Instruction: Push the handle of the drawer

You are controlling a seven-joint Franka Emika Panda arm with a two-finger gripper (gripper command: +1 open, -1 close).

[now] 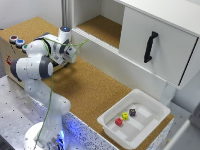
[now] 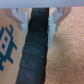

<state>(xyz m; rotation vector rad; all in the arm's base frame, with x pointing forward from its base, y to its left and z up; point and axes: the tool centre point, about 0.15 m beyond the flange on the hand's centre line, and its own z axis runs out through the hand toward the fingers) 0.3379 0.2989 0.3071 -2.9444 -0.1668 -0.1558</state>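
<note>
In the exterior view my gripper [image 1: 68,56] is down at the small light-wood unit [image 1: 6,50] on the exterior view's left, and the arm hides the drawer front there. The wrist view looks straight down on the short black handle [image 2: 35,50]. It runs between my two pale fingers [image 2: 22,20], which press against its two sides, so the gripper [image 2: 38,21] is shut on it. Beside the handle is the drawer's light-brown front [image 2: 11,25], bearing a blue pixel figure [image 2: 7,46].
Red [image 1: 13,37], blue [image 1: 20,42] and green [image 1: 25,48] buttons sit on top of the unit. A white cabinet [image 1: 150,40] with a long black handle [image 1: 149,47] stands at the back. A white tray [image 1: 112,122] holding small cubes rests on the cork tabletop [image 1: 90,87].
</note>
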